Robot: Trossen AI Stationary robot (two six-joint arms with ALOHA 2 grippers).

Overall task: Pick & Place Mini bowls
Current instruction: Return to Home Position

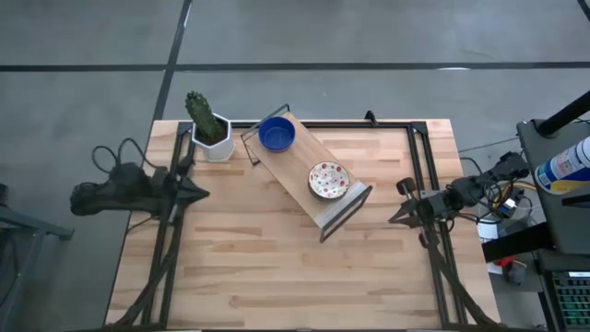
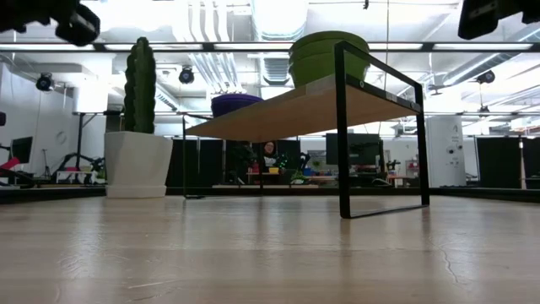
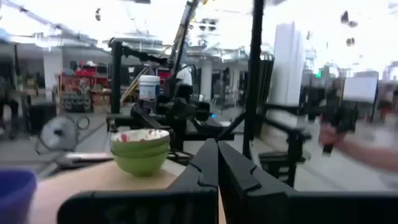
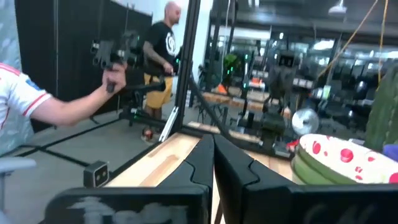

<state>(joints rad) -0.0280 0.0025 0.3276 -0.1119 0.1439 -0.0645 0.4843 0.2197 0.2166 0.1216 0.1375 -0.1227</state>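
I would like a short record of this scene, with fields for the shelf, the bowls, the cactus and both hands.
shelf: wooden board on a black frame, standing diagonally on the table
blue bowls: on the shelf end nearer the cactus pot; number stacked unclear
speckled bowls: stacked on the shelf's other end, green outside
cactus pot: on the table, beside the shelf's blue-bowl end
left hand: shut, empty, at the table's left side
right hand: shut, empty, at the table's right side
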